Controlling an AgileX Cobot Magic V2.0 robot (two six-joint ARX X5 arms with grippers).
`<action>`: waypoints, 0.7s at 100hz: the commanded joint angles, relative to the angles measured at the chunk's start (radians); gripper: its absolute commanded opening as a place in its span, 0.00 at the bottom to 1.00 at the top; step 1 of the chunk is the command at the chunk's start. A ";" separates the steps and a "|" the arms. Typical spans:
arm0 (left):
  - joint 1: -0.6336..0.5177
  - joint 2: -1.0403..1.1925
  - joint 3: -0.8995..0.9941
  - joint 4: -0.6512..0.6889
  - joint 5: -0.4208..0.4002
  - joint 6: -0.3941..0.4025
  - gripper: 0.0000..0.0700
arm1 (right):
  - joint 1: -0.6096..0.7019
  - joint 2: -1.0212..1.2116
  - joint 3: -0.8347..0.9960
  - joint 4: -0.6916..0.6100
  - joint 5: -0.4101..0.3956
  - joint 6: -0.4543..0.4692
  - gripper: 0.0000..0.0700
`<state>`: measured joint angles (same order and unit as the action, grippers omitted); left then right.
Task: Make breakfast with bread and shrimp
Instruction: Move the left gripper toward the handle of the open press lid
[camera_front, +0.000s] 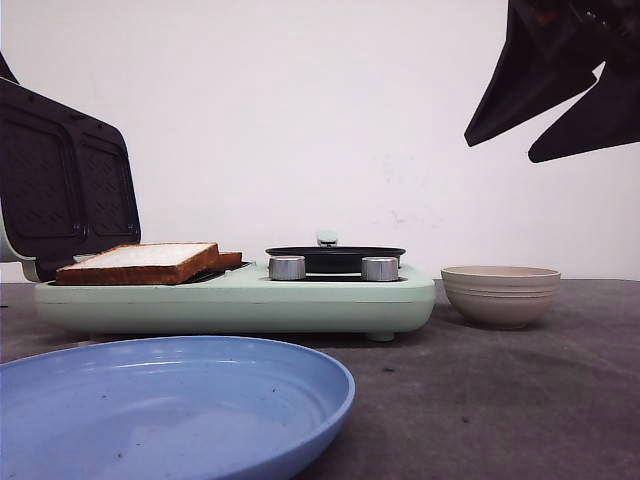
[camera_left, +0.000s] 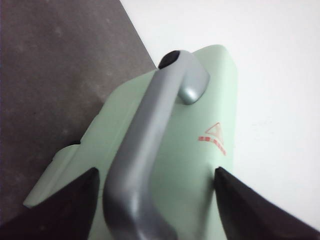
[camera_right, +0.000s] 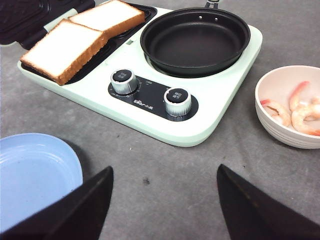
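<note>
Right gripper raised above the grey table, jaws wide apart, empty. Left gripper jaws apart astride the grey lid handle of the mint-green breakfast maker — contact not discernible. Two square white bread slices on its open grill plate; curled orange-white shrimp in the beige ribbed bowl.

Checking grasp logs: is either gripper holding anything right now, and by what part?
The right gripper is open and empty above the table. The left gripper straddles the lid's grey handle; whether it is clamped cannot be told.
</note>
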<state>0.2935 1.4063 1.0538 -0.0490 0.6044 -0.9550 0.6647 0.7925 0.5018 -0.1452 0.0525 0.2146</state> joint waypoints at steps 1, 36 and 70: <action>0.002 0.019 0.017 0.010 -0.010 0.000 0.49 | 0.007 0.004 0.006 0.010 0.001 0.010 0.57; 0.002 0.019 0.017 0.049 -0.025 -0.019 0.50 | 0.007 0.004 0.005 0.010 0.002 0.010 0.57; 0.002 0.019 0.017 0.048 -0.033 -0.014 0.27 | 0.007 0.004 0.003 0.010 0.002 0.010 0.57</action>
<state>0.2932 1.4090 1.0538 -0.0128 0.5732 -0.9688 0.6647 0.7925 0.5018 -0.1452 0.0525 0.2146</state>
